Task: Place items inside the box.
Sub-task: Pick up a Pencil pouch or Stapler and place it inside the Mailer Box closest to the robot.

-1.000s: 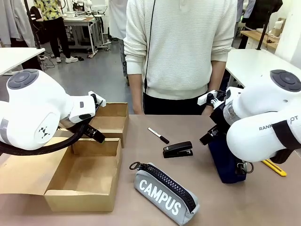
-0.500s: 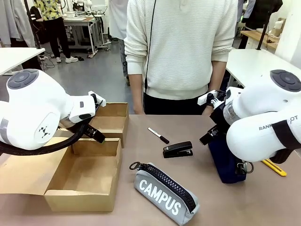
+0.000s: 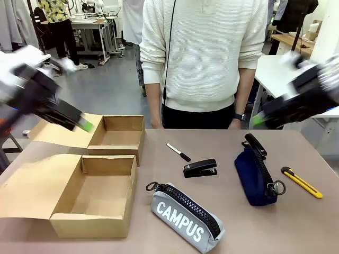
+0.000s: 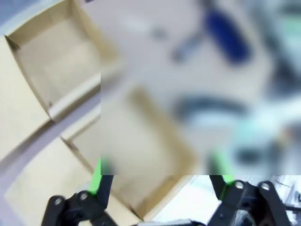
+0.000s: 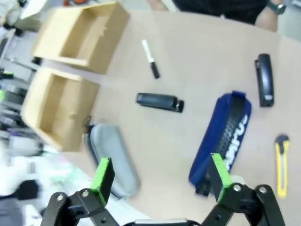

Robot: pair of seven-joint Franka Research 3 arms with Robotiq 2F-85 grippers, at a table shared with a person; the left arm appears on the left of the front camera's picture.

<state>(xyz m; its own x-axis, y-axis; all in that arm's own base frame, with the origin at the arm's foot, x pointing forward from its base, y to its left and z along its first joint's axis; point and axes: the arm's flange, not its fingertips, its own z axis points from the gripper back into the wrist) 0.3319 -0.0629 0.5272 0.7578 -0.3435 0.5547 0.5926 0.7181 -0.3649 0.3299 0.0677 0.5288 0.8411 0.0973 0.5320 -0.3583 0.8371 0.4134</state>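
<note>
On the brown table lie a grey "CAMPUS" pencil case point(image 3: 185, 214), a black stapler point(image 3: 200, 168), a thin black-and-white marker point(image 3: 178, 152), a navy pouch point(image 3: 253, 177) and a yellow utility knife point(image 3: 302, 182). The open cardboard box point(image 3: 90, 225) stands at the left with nothing inside. My left gripper point(image 3: 80, 123) is blurred above the box's far flap; its wrist view shows it open point(image 4: 160, 169) over the box point(image 4: 33, 84). My right gripper point(image 3: 259, 119) hangs high at the right, open point(image 5: 161, 174) above the pouch point(image 5: 225, 136), stapler point(image 5: 160, 101), marker point(image 5: 150, 65), pencil case point(image 5: 110, 160), knife point(image 5: 281, 165) and box point(image 5: 56, 110).
A person in a white sweater point(image 3: 204, 53) stands at the far edge, arms at the sides. A black oblong object point(image 5: 264, 80) lies by the pouch's far end. The box's flaps point(image 3: 32, 185) spread out to the left. Other tables stand behind.
Both arms have swung up and outward and are motion-blurred. The items and box have not moved.
</note>
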